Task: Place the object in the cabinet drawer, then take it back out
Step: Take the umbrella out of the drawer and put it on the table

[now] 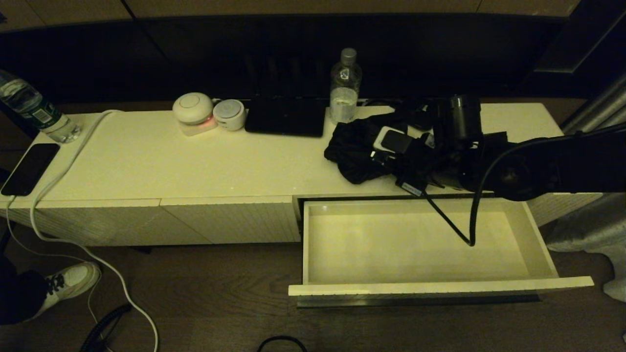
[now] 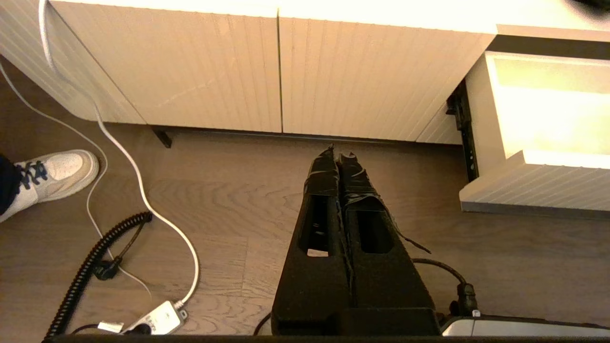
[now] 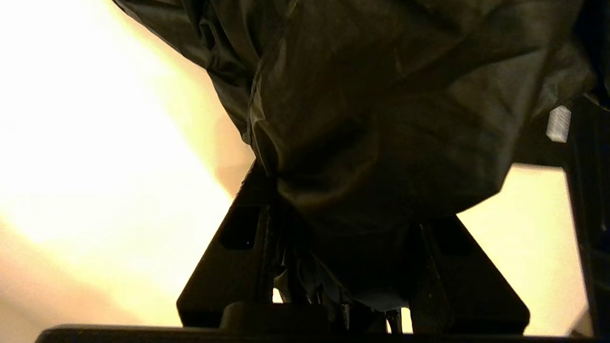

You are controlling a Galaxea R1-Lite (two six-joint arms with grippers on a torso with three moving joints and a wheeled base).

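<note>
The cabinet drawer (image 1: 440,286) stands pulled out at the lower right, and its plain white inside holds nothing. Its ribbed front also shows in the left wrist view (image 2: 538,186). A crumpled black fabric bundle (image 1: 354,146) lies on the cabinet top just behind the drawer. My right gripper (image 1: 391,161) reaches in from the right and is shut on the bundle's near side. In the right wrist view the dark fabric (image 3: 381,119) fills the gap between the fingers (image 3: 238,238). My left gripper (image 2: 339,155) hangs shut and empty, high over the wooden floor in front of the cabinet.
On the cabinet top stand a water bottle (image 1: 345,85), a flat black device (image 1: 286,117), two round white gadgets (image 1: 193,110), another bottle (image 1: 36,110) and a phone (image 1: 29,168). A white cable (image 1: 63,166) trails to the floor. A person's shoe (image 1: 68,283) is at the left.
</note>
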